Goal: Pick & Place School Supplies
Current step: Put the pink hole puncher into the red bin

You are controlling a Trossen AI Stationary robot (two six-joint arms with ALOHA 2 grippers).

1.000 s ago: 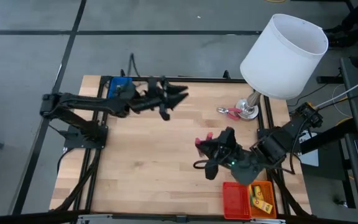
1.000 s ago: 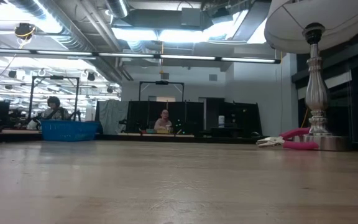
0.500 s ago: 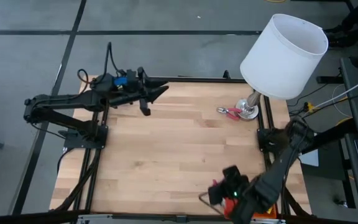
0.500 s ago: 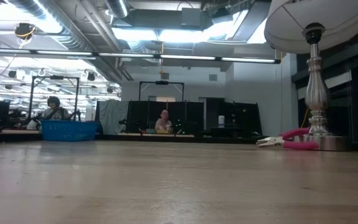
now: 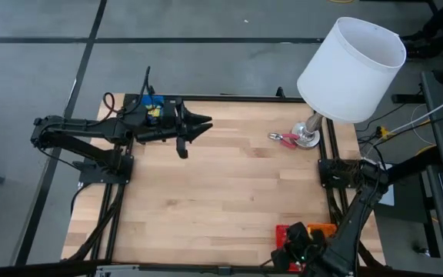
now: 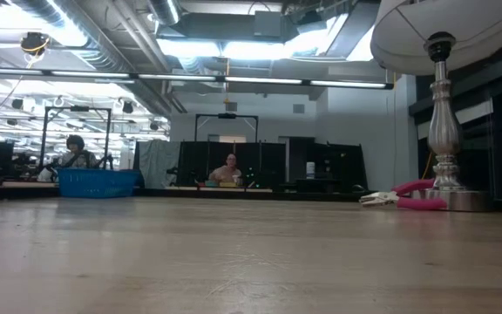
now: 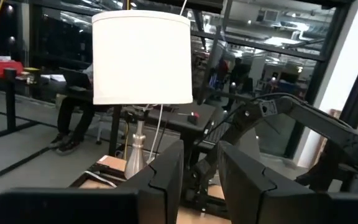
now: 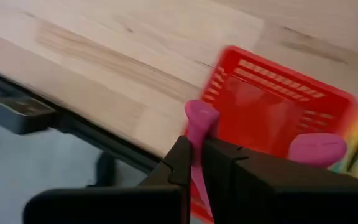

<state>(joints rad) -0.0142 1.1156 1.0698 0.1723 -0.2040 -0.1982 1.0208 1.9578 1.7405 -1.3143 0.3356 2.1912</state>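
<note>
We see a pink-handled tool [image 8: 199,134] pinched between the closed fingers of the right gripper [image 8: 199,163], held just above the near edge of the red tray [image 8: 272,106]. A second pink-handled tool [image 5: 284,138] lies well apart from that tray, touching the lamp's base [image 5: 308,138]. Farther still, the left gripper [image 5: 194,125] hovers near the blue tray [image 5: 146,102], its fingers narrowly parted around nothing.
</note>
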